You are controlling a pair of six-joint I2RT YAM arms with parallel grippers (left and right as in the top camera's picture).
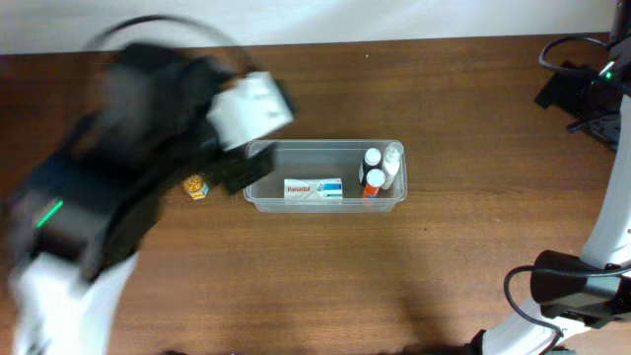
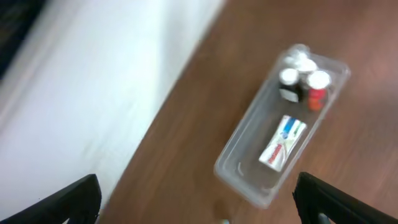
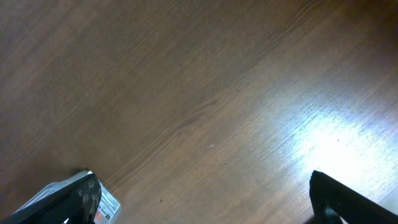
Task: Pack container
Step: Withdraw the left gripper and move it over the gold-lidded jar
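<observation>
Two arms come in from the near side of the table point(image 1: 473, 128). The left arm point(image 1: 108, 197) is a big dark and white blur over the left third, and the right arm point(image 1: 572, 281) runs up the right edge. Both claws are released. The left gripper point(image 2: 196, 190) shows its two dark fingers point(image 2: 78, 199) wide apart at the bottom corners of its wrist view, with nothing between them. The right gripper point(image 3: 202, 186) is spread the same way over bare wood and is empty.

One container point(image 1: 315, 163) stands upright and open-topped at mid-depth, about the centre of the table, with its long side running left to right. Four things sit inside. One Panadol box point(image 1: 314, 189) lies flat near the middle. Three small white-capped bottles point(image 1: 373, 181) stand bunched at the right end, one with an orange body. The tub's left part is bare. One small yellow-orange item point(image 1: 196, 187) lies on the wood just beside the tub's left end, close to the dark of the left arm; what it is cannot be told.

Open wood lies wide to the right of the tub and in front of it. The surface is brown wood grain, with a patch of glare in the right wrist view. Farthest off, the table's straight back edge meets a white surface point(image 1: 296, 20).
</observation>
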